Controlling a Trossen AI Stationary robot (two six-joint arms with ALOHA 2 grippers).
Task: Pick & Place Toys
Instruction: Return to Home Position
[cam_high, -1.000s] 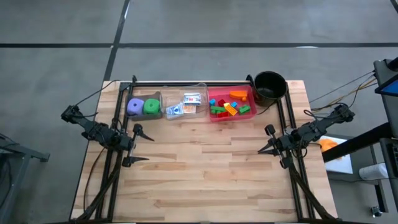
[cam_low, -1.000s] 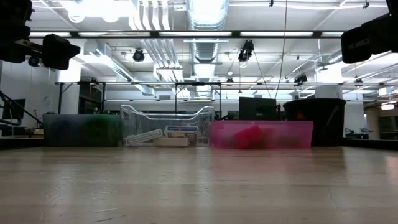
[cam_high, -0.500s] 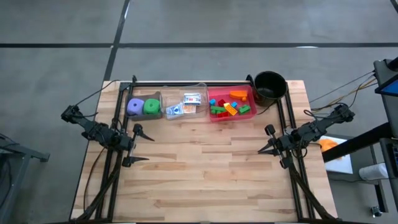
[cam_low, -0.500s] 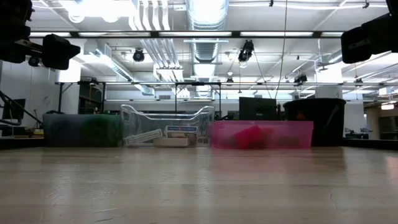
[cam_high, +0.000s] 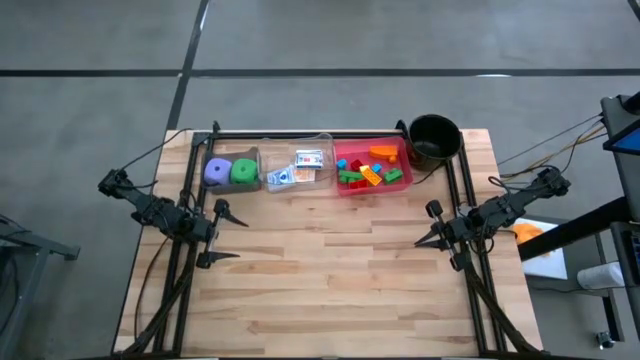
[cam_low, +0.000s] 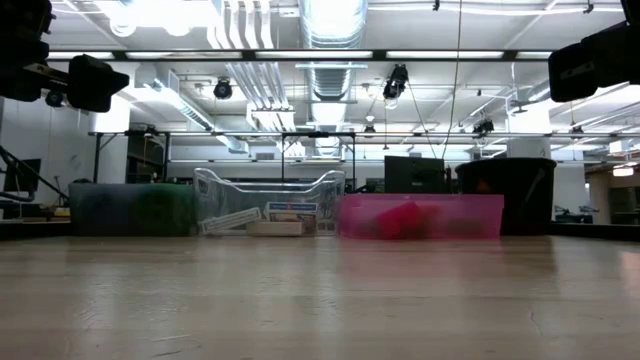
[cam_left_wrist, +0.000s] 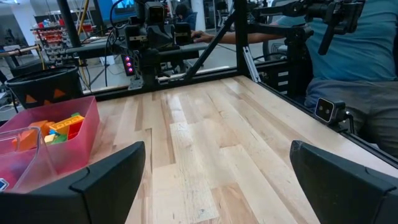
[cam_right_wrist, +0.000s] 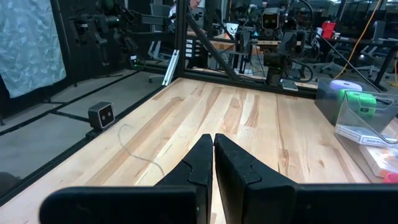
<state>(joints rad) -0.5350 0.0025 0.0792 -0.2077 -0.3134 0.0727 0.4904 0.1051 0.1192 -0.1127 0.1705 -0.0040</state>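
- Toys all binned in high view; none loose on pale wooden table (cam_high: 330, 290). Purple die cube (cam_high: 215, 171) + green die cube (cam_high: 243, 171) sit side by side in grey rectangular tray (cam_high: 255, 152). Small white printed cards (cam_high: 309, 158) in clear plastic tray (cam_high: 325, 150). Bright plastic bricks (cam_high: 365, 176) in pink rectangular tray (cam_high: 342, 150). Round black pot (cam_high: 434, 140) just beside pink tray at row's right end; can't see inside.
- Same view: left gripper (cam_high: 232, 236) near left edge, right gripper (cam_high: 420, 241) near right edge, tips pointing inward at each other. Tray row runs crosswise along far edge, well apart from both. L is nearer the dice tray, R nearer the pink tray + pot.
- Low view: trays + pot in one line at the back, bare wood in front. Dark arm parts in both upper corners, high above the board.
- Left wrist view: left fingers (cam_left_wrist: 106, 183) spread wide, nothing between them. Pink tray w/ bricks and pot off to one side. Person in teal top (cam_left_wrist: 367, 43) beyond table edge.
- Right wrist view: right fingers (cam_right_wrist: 249, 174) pressed together, gripping nothing. Dice + clear tray far across.
- Judgement: sorting looks done; only parking the arms remains, w/ no toy in either path.
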